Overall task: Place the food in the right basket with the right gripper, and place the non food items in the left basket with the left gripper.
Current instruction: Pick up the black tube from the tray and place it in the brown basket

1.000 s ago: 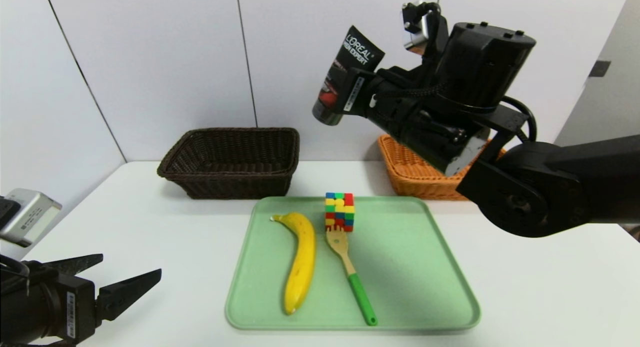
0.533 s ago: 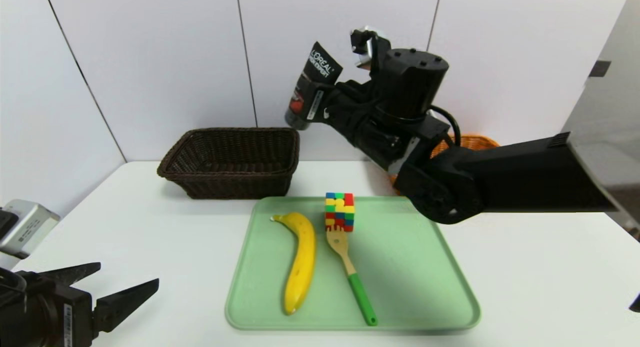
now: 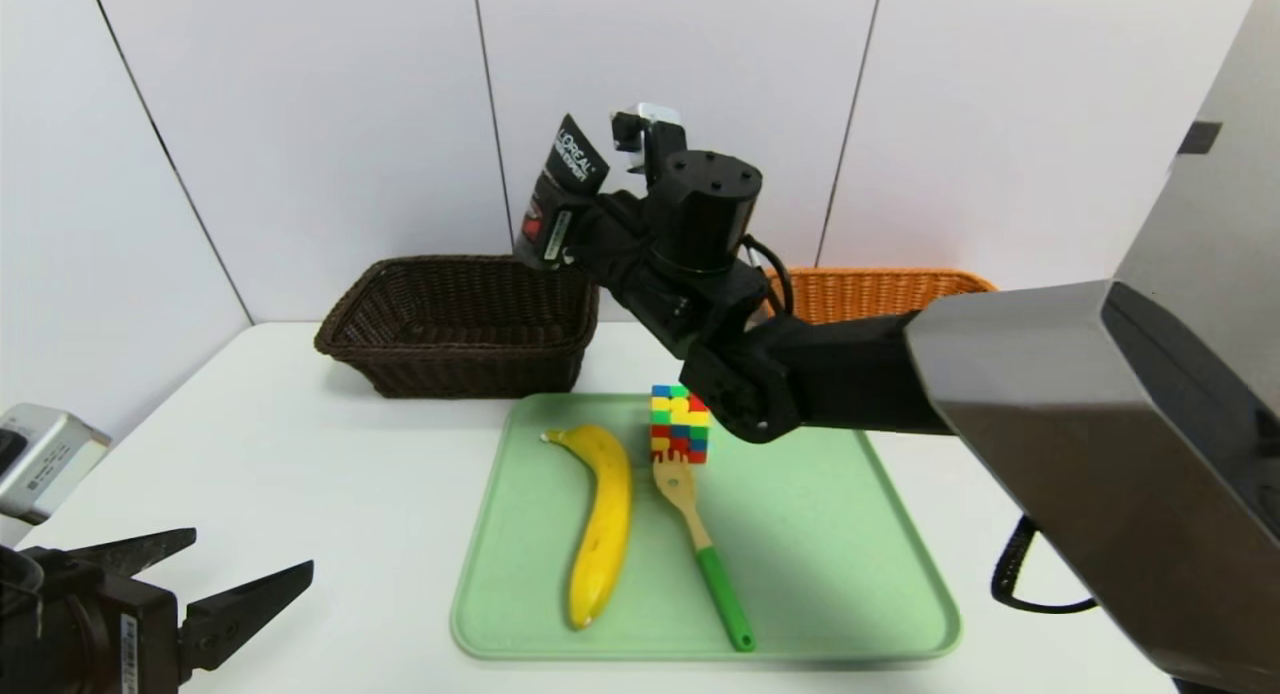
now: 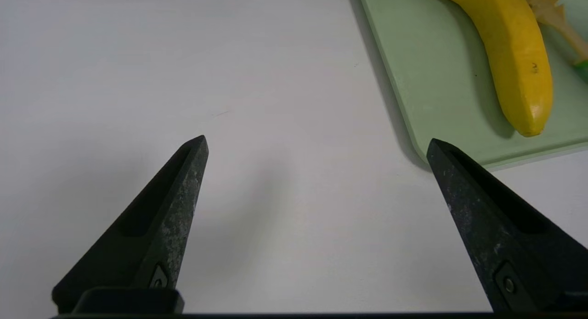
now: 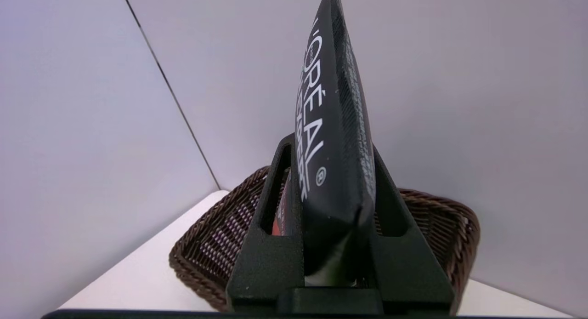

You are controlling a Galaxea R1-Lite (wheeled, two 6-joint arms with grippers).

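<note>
My right gripper point(image 3: 562, 236) is clamped on the black L'Oreal tube point(image 3: 560, 179), holding it up in the air above the right rim of the dark brown woven wicker basket point(image 3: 462, 324), which sits at the table's point(image 3: 300, 454) back edge, left of centre. The orange-tan wicker basket point(image 3: 870, 292) sits along the same back edge to the right, half hidden by my arm. On the pale green tray point(image 3: 840, 554) at the table's middle lie the long yellow banana point(image 3: 603, 522), the wooden fork with a green handle point(image 3: 700, 544) and the multicoloured puzzle cube point(image 3: 680, 424). My left gripper point(image 3: 240, 579) hovers at the near left corner, fingers spread wide, holding nothing.
</note>
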